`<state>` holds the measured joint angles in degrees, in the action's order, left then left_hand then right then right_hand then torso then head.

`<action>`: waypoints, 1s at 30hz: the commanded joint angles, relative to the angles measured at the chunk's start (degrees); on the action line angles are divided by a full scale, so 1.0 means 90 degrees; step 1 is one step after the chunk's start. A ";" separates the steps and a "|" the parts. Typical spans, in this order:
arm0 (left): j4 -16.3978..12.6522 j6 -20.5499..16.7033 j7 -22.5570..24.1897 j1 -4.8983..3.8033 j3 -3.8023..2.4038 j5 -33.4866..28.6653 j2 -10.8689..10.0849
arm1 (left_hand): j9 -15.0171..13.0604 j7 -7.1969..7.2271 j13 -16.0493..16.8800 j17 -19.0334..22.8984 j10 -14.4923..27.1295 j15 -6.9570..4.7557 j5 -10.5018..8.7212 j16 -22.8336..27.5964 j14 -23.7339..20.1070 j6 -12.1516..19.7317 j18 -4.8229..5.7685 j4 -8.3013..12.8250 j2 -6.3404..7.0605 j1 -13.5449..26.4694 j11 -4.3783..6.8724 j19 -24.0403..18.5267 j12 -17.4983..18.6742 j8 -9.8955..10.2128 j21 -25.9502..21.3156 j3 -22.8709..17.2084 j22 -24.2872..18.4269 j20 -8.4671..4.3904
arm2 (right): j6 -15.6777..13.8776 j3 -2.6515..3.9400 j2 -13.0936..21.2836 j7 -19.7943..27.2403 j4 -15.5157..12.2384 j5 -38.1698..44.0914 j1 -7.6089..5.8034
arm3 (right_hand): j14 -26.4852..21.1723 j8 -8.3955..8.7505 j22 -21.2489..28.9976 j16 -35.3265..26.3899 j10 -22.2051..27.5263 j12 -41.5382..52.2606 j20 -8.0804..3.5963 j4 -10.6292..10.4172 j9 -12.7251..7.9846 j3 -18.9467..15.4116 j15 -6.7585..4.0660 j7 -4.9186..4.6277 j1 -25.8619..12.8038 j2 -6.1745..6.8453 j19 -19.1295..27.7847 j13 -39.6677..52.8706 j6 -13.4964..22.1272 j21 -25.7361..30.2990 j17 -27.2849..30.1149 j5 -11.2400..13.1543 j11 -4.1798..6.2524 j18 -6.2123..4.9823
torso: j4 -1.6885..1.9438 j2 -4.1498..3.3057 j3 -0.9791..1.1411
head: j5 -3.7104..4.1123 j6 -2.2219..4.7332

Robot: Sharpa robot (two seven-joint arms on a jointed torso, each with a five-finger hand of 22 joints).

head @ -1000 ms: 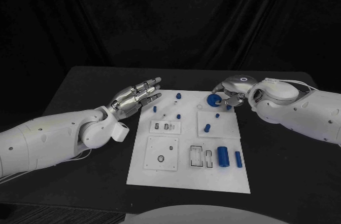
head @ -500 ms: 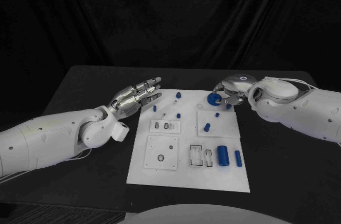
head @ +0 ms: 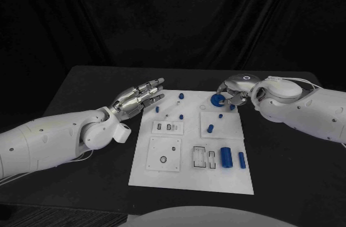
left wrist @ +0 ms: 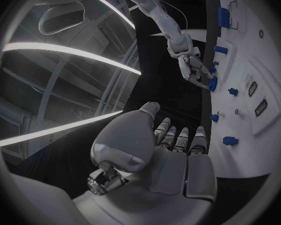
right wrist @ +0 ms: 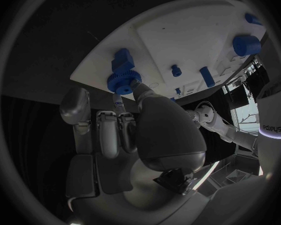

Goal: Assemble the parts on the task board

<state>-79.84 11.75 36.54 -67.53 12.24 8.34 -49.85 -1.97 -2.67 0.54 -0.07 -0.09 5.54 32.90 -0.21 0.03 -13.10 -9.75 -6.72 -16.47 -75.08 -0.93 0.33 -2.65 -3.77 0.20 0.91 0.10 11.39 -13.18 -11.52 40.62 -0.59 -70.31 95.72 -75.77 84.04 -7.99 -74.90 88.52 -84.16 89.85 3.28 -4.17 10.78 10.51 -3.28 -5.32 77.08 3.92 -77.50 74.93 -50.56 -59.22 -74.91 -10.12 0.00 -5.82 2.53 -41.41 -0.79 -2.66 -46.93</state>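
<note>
Nothing much moved since prev frames: both hands hold the same poses. R hand (head: 235, 93) is at far right corner of task board (head: 189, 179), fingertips (right wrist: 139, 88) closed round a blue gear (head: 217, 101) sitting on the board. L hand (head: 137, 98) hovers by board's far left edge, fingers straight and slightly apart, holding nothing; small blue peg (head: 158, 109) lies just beside its fingertips.

Right robot hand (right wrist: 131, 130) pinches blue gear (right wrist: 123, 81) on task board (right wrist: 184, 40).
</note>
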 commanded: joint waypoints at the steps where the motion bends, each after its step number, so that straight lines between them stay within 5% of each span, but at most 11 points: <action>1: -0.0007 0.0108 0.0055 0.0008 -0.0006 -0.0005 0.0016 | -0.0007 -0.0015 0.0004 0.0007 0.0004 0.0032 0.0039 0.0023 -0.0003 -0.0049 -0.0047 0.0003 -0.0012 -0.0007 -0.0023 0.0000 0.0000 -0.0038 0.0006 -0.0042 0.0010 0.0059 | 0.0376 -0.0040 -0.0016 -0.0186 0.0026 0.0064 0.0046 | 0.0575 -0.0013 -0.0788 -0.0026 -0.0649 0.0017 0.0020 0.0049 0.0018 0.0007 0.0039 -0.0016 0.0074 0.0029 -0.0048 0.1674 -0.0037 0.0006 -0.1497 -0.0039 -0.0046 0.0001 | -0.0004 -0.0001 -0.0002 | 0.0000 -0.0006; 8: -0.0006 0.0123 0.0054 0.0009 -0.0006 -0.0005 0.0023 | -0.0007 -0.0016 0.0003 0.0007 0.0004 0.0035 0.0040 0.0023 -0.0003 -0.0044 -0.0046 0.0006 -0.0014 -0.0007 -0.0025 0.0001 0.0005 -0.0037 0.0006 -0.0053 0.0011 0.0061 | 0.0445 -0.0040 -0.0054 -0.0189 0.0034 0.0064 0.0046 | 0.0578 -0.0100 -0.0806 -0.0022 -0.0649 0.0017 0.0039 0.0115 0.0128 0.0078 0.0065 -0.0061 0.0172 0.0019 -0.0059 0.1674 -0.0275 0.0035 -0.1503 -0.0388 -0.0081 0.0001 | 0.0004 -0.0003 0.0000 | 0.0003 -0.0011; 16: -0.0007 0.0127 0.0055 0.0010 -0.0006 -0.0005 0.0022 | -0.0006 -0.0021 0.0004 0.0007 0.0004 0.0046 0.0047 0.0023 -0.0003 -0.0040 -0.0044 0.0017 -0.0024 -0.0008 -0.0030 0.0001 0.0002 -0.0035 0.0006 -0.0108 0.0011 0.0067 | 0.0380 -0.0040 -0.0069 -0.0099 0.0039 0.0064 0.0046 | 0.0587 -0.0177 -0.0834 -0.0005 -0.0649 0.0017 0.0041 0.0149 0.0307 0.0245 0.0066 -0.0055 0.0138 0.0058 -0.0097 0.1674 -0.0595 0.0012 -0.1521 -0.1262 -0.0082 0.0010 | 0.0003 0.0003 -0.0004 | -0.0010 -0.0006; 30: -0.0015 0.0092 0.0069 0.0010 -0.0006 -0.0005 0.0014 | -0.0006 -0.0029 0.0006 0.0007 0.0003 0.0055 0.0050 0.0023 -0.0003 -0.0046 -0.0042 0.0029 -0.0024 -0.0005 -0.0041 0.0006 -0.0003 -0.0037 0.0010 -0.0213 0.0014 0.0080 | 0.0038 -0.0039 0.0056 -0.0010 -0.0217 0.0064 -0.0107 | 0.0597 -0.0105 -0.0849 0.0016 -0.0649 0.0017 0.0054 -0.0029 0.0335 0.0264 0.0085 -0.0073 -0.0130 0.0086 -0.0133 0.1674 -0.0603 -0.0036 -0.1541 -0.1306 -0.0110 0.0022 | 0.0000 0.0001 -0.0004 | -0.0046 0.0022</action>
<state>-79.85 12.14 36.41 -67.49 12.23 8.34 -49.78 -1.95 -2.88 0.54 -0.05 -0.09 5.54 33.12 -0.21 0.02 -13.31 -9.76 -6.48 -16.47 -75.08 -0.93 0.37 -2.65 -3.77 0.20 -0.59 0.15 11.78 -12.84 -11.88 41.01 -0.45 -71.83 95.63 -76.48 83.99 -9.09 -74.94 88.52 -83.93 89.85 3.69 -4.12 11.16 12.96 -2.89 -7.83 76.44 4.69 -78.31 74.91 -54.18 -59.22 -74.90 -21.62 -0.63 -5.82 2.58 -41.37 -0.85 -2.98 -46.74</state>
